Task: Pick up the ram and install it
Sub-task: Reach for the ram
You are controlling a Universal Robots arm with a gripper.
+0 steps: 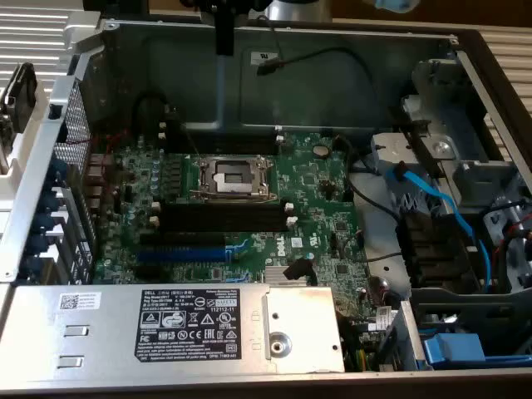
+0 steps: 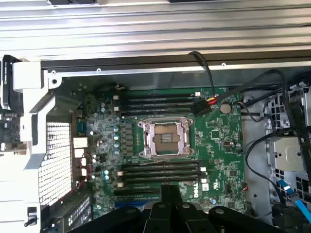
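Note:
My gripper (image 1: 224,41) hangs as a dark narrow bar at the top of the exterior view, above the far wall of the open computer case. It is high over the green motherboard (image 1: 316,187). In the wrist view its black fingers (image 2: 172,191) are pressed together, shut, and I can make out nothing between them. They hover over the board near one bank of long black memory slots (image 2: 160,172). A second bank (image 2: 158,102) lies beyond the CPU socket (image 2: 164,138). All these slots (image 1: 223,218) look empty. The ram is out of view.
A blue expansion slot (image 1: 181,253) lies beside the memory slots. The silver power supply (image 1: 199,328) fills the near edge. Blue and black cables (image 1: 432,199) and a drive cage crowd the exterior view's right. A black cable (image 2: 206,104) crosses the board's corner. The case walls (image 1: 332,75) enclose everything.

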